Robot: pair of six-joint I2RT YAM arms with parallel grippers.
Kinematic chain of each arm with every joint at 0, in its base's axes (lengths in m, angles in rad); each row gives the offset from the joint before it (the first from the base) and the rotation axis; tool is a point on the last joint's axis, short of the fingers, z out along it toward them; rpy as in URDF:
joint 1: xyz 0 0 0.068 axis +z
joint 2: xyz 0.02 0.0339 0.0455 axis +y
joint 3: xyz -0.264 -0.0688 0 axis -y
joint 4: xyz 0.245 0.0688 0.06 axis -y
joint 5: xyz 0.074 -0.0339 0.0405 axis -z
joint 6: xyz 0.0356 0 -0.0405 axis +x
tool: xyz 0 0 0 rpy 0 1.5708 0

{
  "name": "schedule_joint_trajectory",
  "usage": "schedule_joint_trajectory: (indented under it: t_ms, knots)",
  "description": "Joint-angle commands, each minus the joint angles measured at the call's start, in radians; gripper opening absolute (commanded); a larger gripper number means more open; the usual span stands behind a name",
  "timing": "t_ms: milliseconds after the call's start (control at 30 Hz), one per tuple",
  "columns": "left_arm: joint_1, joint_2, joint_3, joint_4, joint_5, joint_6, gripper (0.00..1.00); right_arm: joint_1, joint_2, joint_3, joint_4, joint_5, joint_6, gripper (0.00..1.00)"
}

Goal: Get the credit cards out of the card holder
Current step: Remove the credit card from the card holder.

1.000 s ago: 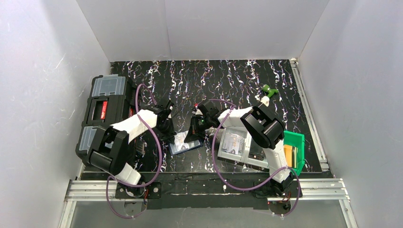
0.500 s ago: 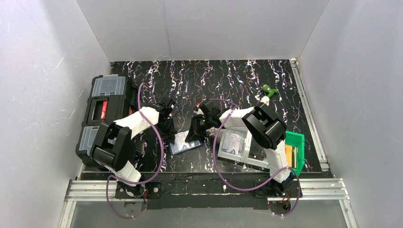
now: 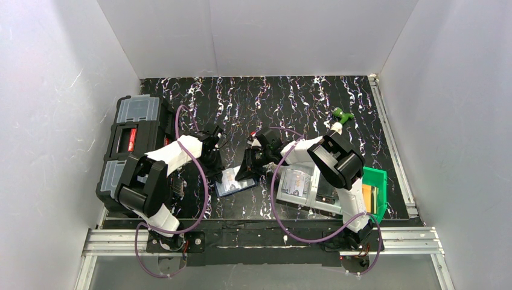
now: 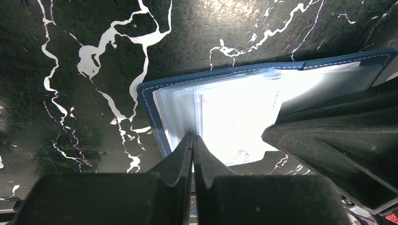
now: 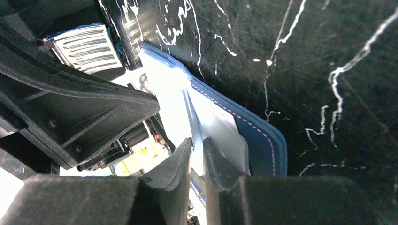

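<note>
The navy blue card holder (image 3: 236,183) lies open on the black marbled table between both arms. Its pale clear sleeves (image 4: 220,112) fan out, washed white by glare. The credit cards cannot be told apart from the sleeves; one pale flat sheet (image 5: 224,133) lies on the navy cover (image 5: 260,140). My left gripper (image 4: 193,137) is shut, its tips resting on the sleeves' near edge. My right gripper (image 5: 197,140) stands at the holder's other side, its jaws a narrow slit apart with a sleeve edge running between them. In the top view the left gripper (image 3: 215,167) and right gripper (image 3: 248,173) flank the holder.
A black toolbox with clear lids (image 3: 130,148) stands at the left edge. A grey tray (image 3: 302,194) holding a card-like item lies under the right arm, with a green bin (image 3: 377,181) beside it. A small green object (image 3: 343,114) sits far right. White walls enclose the table.
The right gripper's jaws have parted slightly from shut. The left arm shifted a little, staying shut on the sleeves' edge. The card holder has not moved.
</note>
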Motion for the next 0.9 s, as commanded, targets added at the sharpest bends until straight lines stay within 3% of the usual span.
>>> schedule_joint_trajectory:
  t_ms: [0,500,867]
  knots:
    - [-0.001,0.067,-0.054,0.006,-0.107,0.011,0.00,-0.007,0.010,-0.011,0.040,-0.007,0.022,0.20]
    - [-0.001,0.076,-0.055,-0.001,-0.121,0.012,0.00,-0.011,0.004,-0.002,0.017,0.012,0.003,0.03]
    - [-0.002,0.090,-0.053,-0.007,-0.133,0.015,0.00,-0.051,-0.059,-0.077,-0.022,0.081,-0.034,0.01]
